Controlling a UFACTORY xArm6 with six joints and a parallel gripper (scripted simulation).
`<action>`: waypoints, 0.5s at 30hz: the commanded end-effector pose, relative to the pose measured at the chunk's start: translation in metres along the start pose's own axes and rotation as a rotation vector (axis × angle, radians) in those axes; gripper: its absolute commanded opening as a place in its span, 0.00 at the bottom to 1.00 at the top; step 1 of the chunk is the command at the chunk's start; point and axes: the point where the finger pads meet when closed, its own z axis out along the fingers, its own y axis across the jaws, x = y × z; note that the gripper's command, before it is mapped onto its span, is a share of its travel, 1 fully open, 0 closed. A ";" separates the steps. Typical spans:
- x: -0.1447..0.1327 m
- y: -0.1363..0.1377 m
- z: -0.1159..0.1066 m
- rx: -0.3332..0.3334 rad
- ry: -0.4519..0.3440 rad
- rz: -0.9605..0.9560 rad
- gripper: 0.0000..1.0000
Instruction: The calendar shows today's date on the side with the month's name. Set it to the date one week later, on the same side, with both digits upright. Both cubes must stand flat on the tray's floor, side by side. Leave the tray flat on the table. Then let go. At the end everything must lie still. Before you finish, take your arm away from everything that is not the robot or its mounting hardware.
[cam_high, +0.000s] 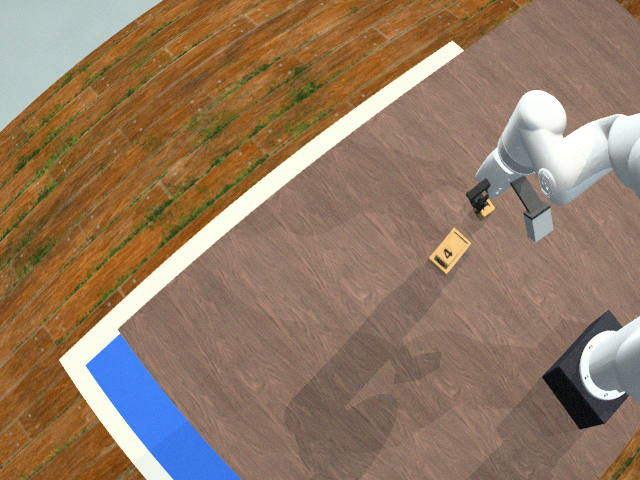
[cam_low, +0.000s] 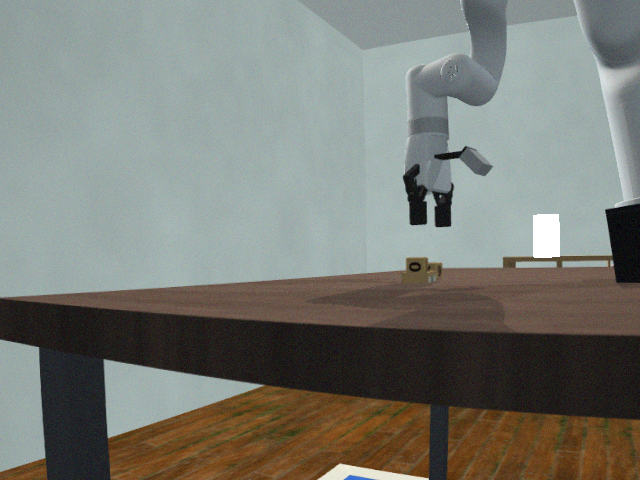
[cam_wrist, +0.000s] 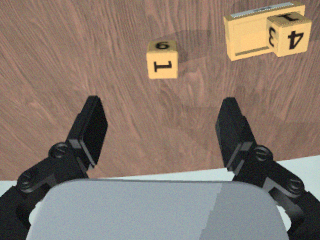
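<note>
The gripper (cam_high: 480, 201) (cam_low: 430, 214) (cam_wrist: 161, 117) is wide open and empty, pointing down high above the table. The loose wooden cube (cam_high: 486, 209) (cam_low: 438, 269) (cam_wrist: 162, 62) stands flat on the table outside the tray, with a 1 on top and a 9 or 6 on one side. The wooden tray (cam_high: 455, 236) (cam_low: 408, 279) (cam_wrist: 245, 41) lies flat. The other cube (cam_high: 447, 253) (cam_low: 416, 265) (cam_wrist: 295, 41) stands at one end of it, 4 on top. Its sides show 3 and 1 in the wrist view and 0 in the exterior view. The month name is unreadable.
The table top (cam_high: 310, 289) (cam_low: 258, 304) carries the black base block (cam_high: 573, 382) of the arm at the right in the top view. The tray and loose cube are a short gap apart. A grey box on a bracket (cam_high: 538, 224) (cam_low: 475, 161) sticks out beside the gripper.
</note>
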 end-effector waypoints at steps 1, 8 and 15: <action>-0.001 0.000 -0.001 0.001 -0.003 0.078 1.00; -0.001 0.000 -0.001 0.001 -0.004 0.372 1.00; -0.001 -0.001 -0.002 0.000 -0.004 0.590 1.00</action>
